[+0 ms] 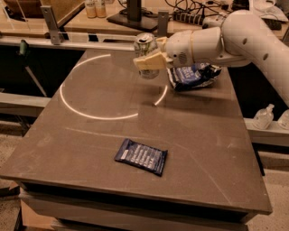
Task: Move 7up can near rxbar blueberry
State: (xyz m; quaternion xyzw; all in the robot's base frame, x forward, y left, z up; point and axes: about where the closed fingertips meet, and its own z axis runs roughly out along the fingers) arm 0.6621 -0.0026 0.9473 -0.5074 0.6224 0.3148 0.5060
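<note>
The claw is at the far side of the counter, its pale fingers clamped on the one 7up can, which stands upright in the grip with its pull-tab top showing; the can's base hangs above the counter. The white arm reaches in from the right, passing over the single crumpled dark blue-and-white chip bag, which lies just beside the can on its right. The one rxbar blueberry lies flat near the front edge of the counter, well apart from the can, with bare counter between them and only a bright curved arc of light crossing that stretch. Beyond the counter's far edge runs a bench carrying two small bottles, a dark stand base and a power strip with cables. A metal bracket stands at the far left. Off the counter's right side, lower down, sit two clear pump bottles
</note>
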